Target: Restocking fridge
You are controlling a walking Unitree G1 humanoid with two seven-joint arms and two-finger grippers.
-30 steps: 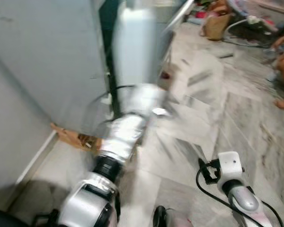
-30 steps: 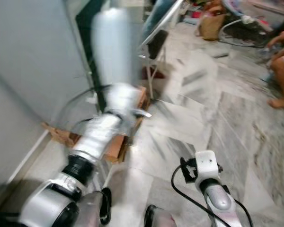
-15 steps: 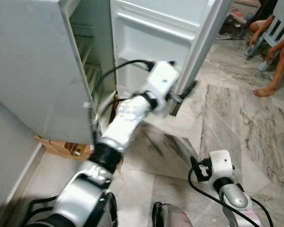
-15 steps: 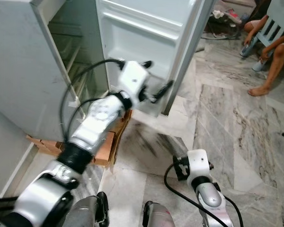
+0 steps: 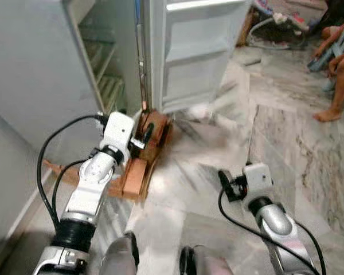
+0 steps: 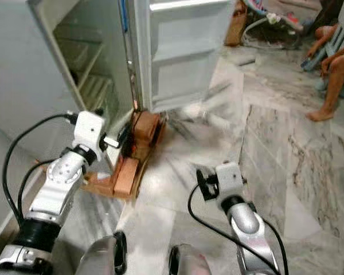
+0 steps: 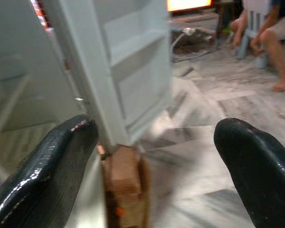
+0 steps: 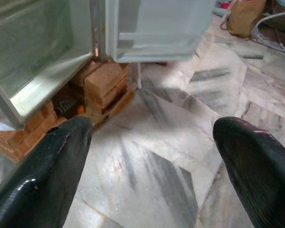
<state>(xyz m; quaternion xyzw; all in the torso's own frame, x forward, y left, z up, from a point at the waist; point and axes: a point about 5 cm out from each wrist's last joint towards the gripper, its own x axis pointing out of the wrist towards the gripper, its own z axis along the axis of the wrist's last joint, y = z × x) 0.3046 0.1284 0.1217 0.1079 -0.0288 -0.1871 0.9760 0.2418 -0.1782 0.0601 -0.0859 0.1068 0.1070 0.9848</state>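
Our fridge [image 6: 74,63] door [image 6: 186,54] stands open, but both grippers, left [image 7: 152,166] and right [image 8: 147,161], are spread empty, so restocking is not begun.

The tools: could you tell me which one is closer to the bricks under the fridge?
The left tool, right beside the bricks; the right tool hangs apart over bare floor.

- Grey-veined marble floor [image 5: 286,132], glossy, in large slabs with pale seams.
- A pale grey wall [image 5: 11,166] on the left, with a light skirting strip at its foot.
- Stacked bricks [image 6: 139,134] and flattened cardboard [image 6: 100,184] lie on the floor.
- At far right a person's bare legs [image 5: 339,80] — seated on a light chair.
- Bags and clutter [image 6: 258,17] in the far corner.
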